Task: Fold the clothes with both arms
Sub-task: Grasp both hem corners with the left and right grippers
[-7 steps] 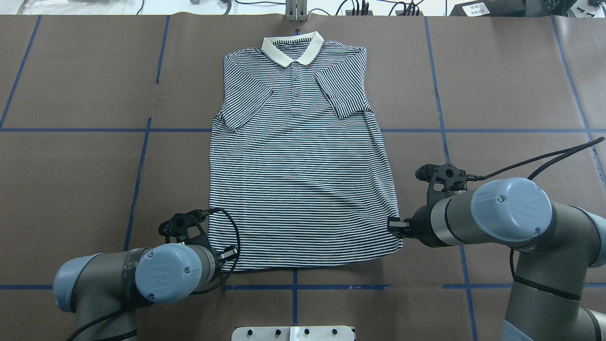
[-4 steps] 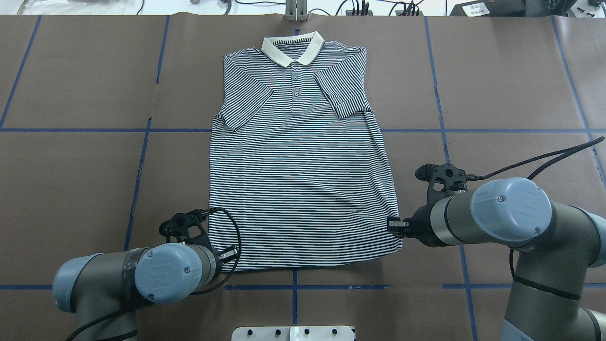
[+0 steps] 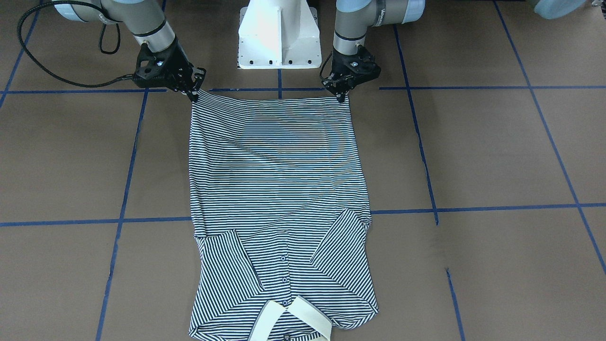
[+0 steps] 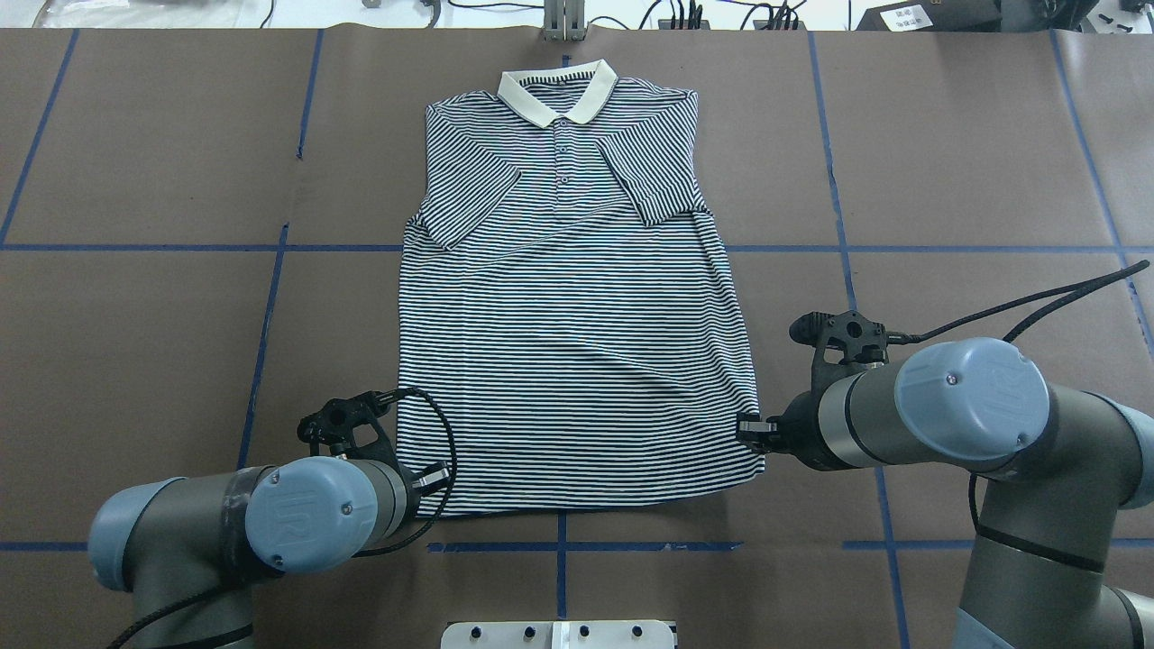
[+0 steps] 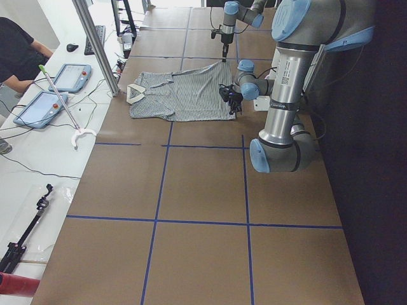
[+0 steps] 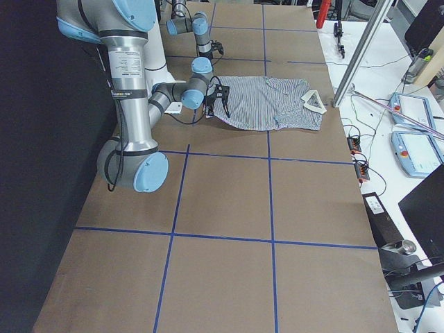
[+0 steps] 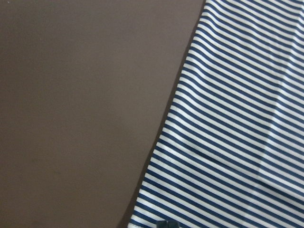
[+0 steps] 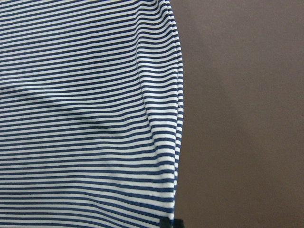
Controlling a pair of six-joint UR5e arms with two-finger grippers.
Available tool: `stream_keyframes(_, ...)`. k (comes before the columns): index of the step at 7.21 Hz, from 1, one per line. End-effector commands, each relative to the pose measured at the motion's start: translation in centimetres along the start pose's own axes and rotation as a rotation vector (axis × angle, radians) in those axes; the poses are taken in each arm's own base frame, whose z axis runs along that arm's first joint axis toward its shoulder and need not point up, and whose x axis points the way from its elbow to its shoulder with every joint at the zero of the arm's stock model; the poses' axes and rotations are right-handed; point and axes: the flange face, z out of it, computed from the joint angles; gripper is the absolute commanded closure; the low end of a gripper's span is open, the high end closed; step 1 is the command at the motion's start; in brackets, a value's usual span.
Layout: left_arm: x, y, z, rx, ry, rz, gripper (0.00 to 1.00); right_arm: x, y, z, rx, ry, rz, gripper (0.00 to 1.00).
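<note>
Shifting slightly outward since a moment ago, the left arm [image 4: 311,514] is pinching the polo shirt [image 4: 568,342] at its near hem corner, left jaws closed on the fabric; the right jaws are gripping the opposite corner likewise. Beyond the jaws the shirt is lying flat on the counter [image 4: 947,180], sleeves [image 4: 649,176] folded inward, cream collar [image 4: 557,90] sitting farthest from them.

A striped polo shirt [image 4: 568,361] lies flat on the brown table [image 4: 135,361].
</note>
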Motion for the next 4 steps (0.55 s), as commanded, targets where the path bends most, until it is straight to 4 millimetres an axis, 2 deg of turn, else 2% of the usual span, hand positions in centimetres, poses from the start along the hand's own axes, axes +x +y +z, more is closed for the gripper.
stream_keyframes(1,-1.7,-0.5,0.0,0.006,-0.018,0.012,0.26,0.0,0.0,0.0,0.0,-0.001,-0.001,1.0)
stream_keyframes(2,-2.2,-0.2,0.7,0.008,-0.033,0.006,0.01,0.0,0.1,0.0,-0.001,0.0,-0.001,1.0)
stream_keyframes(4,-3.0,-0.1,1.4,0.008,-0.051,0.005,0.01,0.0,0.1,0.0,-0.001,-0.001,-0.001,1.0)
